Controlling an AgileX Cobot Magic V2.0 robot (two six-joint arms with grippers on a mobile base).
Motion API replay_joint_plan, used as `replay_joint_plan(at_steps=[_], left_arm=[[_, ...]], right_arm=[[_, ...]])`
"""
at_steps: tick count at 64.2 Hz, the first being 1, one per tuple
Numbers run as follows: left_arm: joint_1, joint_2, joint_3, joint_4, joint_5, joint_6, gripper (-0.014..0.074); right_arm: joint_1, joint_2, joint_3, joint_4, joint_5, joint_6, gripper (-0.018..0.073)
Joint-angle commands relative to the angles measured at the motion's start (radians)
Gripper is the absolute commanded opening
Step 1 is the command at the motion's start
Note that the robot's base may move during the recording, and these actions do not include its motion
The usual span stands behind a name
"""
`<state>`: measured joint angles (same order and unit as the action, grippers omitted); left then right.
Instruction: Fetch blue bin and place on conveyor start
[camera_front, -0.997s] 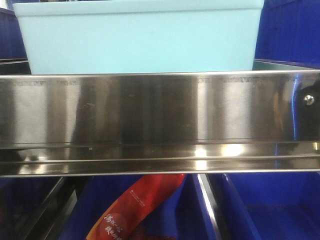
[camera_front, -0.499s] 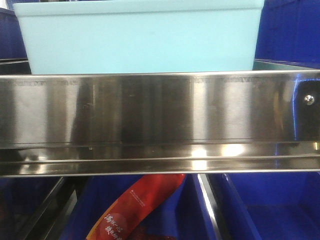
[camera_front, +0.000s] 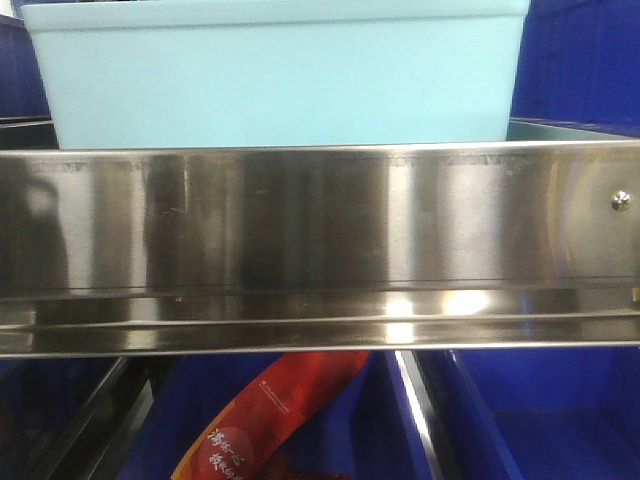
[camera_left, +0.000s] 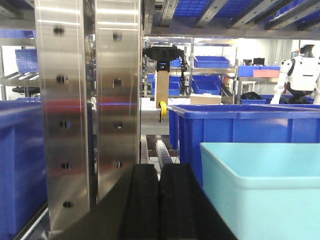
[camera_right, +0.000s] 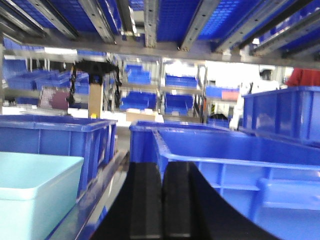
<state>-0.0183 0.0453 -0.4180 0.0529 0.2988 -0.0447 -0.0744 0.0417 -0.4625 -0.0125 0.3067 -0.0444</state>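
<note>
Blue bin (camera_front: 280, 75): sat on the shelf behind the stainless-steel rail (camera_front: 320, 230), filling the upper part of the front view; the rail hid its base.
Left gripper (camera_left: 159, 172): fingers were pressed together on nothing at the bottom centre of its wrist view. The bin's corner lay at lower right and a steel upright (camera_left: 85, 100) stood near at left.
Right gripper (camera_right: 162, 172): likewise closed and empty. The bin lay at lower left of its view, with a dark blue bin (camera_right: 235, 165) filling the right.
Conveyor start: appeared in no view.
Step in hand: judged to be the approach, with one arm at each end of the bin and no hold taken.
Doing it well: both pincers would need to part first, then take opposite end walls at the rim, level with each other, so the tub would not tip.
Lift: probably straight up until the base cleared the rail, then outward.
Risk: smooth tapering walls might slip, and the neighbouring bins and the upright left little room at the sides.
</note>
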Motion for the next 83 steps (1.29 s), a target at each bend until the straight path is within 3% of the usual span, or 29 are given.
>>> replay_joint_plan(at_steps=[1, 12, 20, 35, 46, 50, 58, 61, 67, 74, 83], left_arm=[[-0.004, 0.063, -0.1, 0.003, 0.116, 0.004, -0.0111], [-0.004, 0.242, -0.316, 0.014, 0.428, 0.004, -0.0111], [-0.004, 0.355, -0.414, 0.05, 0.559, 0.008, -0.0111], [-0.004, 0.424, -0.433, 0.043, 0.476, 0.008, -0.0111], [-0.004, 0.477, -0.435, -0.001, 0.411, 0.008, -0.0111], [-0.004, 0.516, -0.449, -0.07, 0.411, 0.051, -0.0111], [-0.012, 0.598, -0.502, -0.285, 0.444, 0.261, -0.0111], [-0.016, 0.626, -0.521, -0.334, 0.447, 0.272, -0.0111], [-0.026, 0.686, -0.561, -0.359, 0.447, 0.272, -0.0111], [-0.072, 0.758, -0.626, -0.36, 0.447, 0.273, -0.0111], [-0.176, 0.869, -0.716, -0.355, 0.447, 0.273, -0.0111]], right_arm=[[-0.002, 0.062, -0.116, 0.001, 0.159, 0.002, -0.016], [-0.002, 0.241, -0.335, 0.001, 0.418, 0.002, -0.016], [-0.002, 0.369, -0.455, 0.001, 0.622, 0.002, -0.016], [-0.002, 0.472, -0.511, 0.003, 0.61, 0.002, -0.016], [-0.002, 0.513, -0.513, 0.041, 0.49, 0.002, -0.016], [-0.002, 0.549, -0.517, 0.124, 0.47, 0.0, -0.016], [0.0, 0.629, -0.525, 0.344, 0.473, -0.105, -0.016], [0.0, 0.654, -0.525, 0.408, 0.471, -0.143, -0.016], [0.001, 0.704, -0.525, 0.457, 0.462, -0.153, -0.0154], [0.028, 0.748, -0.525, 0.456, 0.441, -0.156, -0.0154], [0.123, 0.811, -0.525, 0.457, 0.378, -0.156, -0.0154]])
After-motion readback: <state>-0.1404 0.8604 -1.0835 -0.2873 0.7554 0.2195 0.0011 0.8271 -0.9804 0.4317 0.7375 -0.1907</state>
